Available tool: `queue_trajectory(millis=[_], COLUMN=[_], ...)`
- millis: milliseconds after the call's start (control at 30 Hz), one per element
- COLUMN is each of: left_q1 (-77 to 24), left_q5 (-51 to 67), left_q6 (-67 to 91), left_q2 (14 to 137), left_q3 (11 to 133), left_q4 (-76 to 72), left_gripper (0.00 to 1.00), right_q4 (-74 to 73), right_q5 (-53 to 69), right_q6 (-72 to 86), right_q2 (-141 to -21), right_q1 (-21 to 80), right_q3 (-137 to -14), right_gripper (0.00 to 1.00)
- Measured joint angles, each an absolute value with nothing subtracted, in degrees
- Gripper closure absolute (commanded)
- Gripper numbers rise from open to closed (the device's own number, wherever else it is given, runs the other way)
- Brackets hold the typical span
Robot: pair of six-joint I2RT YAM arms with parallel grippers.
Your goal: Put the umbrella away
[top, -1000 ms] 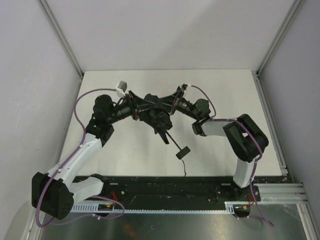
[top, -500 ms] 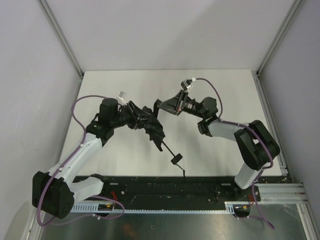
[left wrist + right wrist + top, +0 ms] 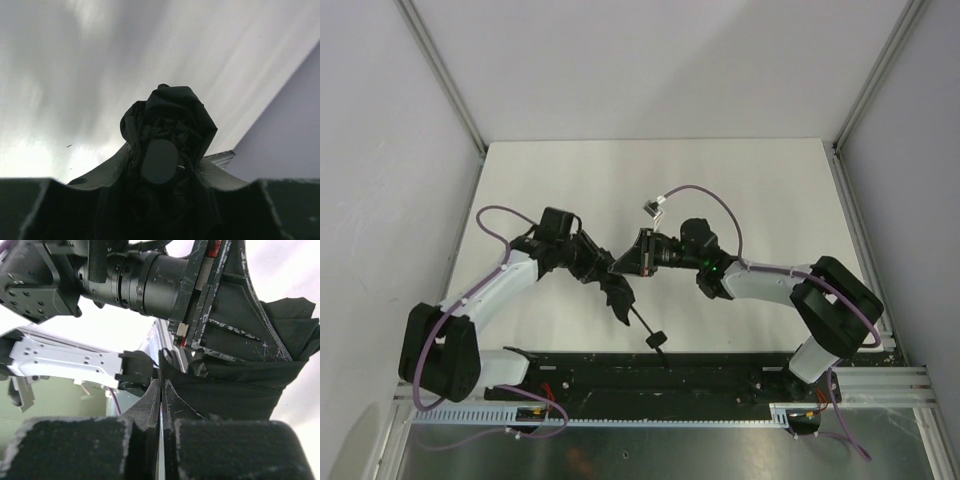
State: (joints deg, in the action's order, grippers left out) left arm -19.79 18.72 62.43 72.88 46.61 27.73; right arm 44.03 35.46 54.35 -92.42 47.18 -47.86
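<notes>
The black folding umbrella [image 3: 618, 292] hangs between my two grippers over the near middle of the white table. Its thin shaft slants down to the handle [image 3: 657, 338] by the front rail. My left gripper [image 3: 598, 264] is shut on the bunched fabric. In the left wrist view the bundle [image 3: 172, 117] with its oval end cap sits between my fingers [image 3: 162, 156]. My right gripper [image 3: 624, 262] meets the fabric from the right. In the right wrist view its jaws [image 3: 161, 390] are pressed together on a thin edge of umbrella fabric [image 3: 235, 390].
The white table [image 3: 770, 190] has grey walls on three sides and metal frame posts at the back corners. A black rail [image 3: 740, 368] runs along the near edge, just below the umbrella handle. The left arm's wrist [image 3: 150, 280] fills the top of the right wrist view.
Both grippers and the umbrella have moved toward the near edge. My right gripper, already on the umbrella half a second ago, has swung left and is still on the fabric.
</notes>
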Motion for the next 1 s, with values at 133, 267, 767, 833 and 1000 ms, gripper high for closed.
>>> queue_trajectory(millis=[133, 267, 767, 833, 1000], left_q1=[-20.25, -21.71, -25.91, -25.87, -24.62], left_q5=[16.27, 12.69, 0.95, 1.1, 1.48], left_q6=[62.48, 62.19, 60.62, 60.47, 60.36], left_q2=[75.42, 77.34, 86.76, 86.94, 86.65], left_q3=[46.52, 46.5, 45.56, 45.69, 44.91], left_q4=[30.65, 32.62, 35.7, 35.59, 33.47], left_gripper=[1.0, 1.0, 1.0, 1.0, 1.0], right_q4=[41.04, 40.45, 11.7, 8.71, 3.33], right_q5=[33.39, 32.8, 29.58, 28.25, 23.77], right_q6=[50.98, 48.23, 20.62, 17.69, 13.56], right_q2=[-92.68, -95.04, -104.09, -105.23, -106.52], right_q1=[49.15, 51.09, 58.26, 59.18, 60.8], right_q3=[-47.64, -47.66, -62.96, -65.17, -68.47], right_gripper=[1.0, 1.0, 1.0, 1.0, 1.0])
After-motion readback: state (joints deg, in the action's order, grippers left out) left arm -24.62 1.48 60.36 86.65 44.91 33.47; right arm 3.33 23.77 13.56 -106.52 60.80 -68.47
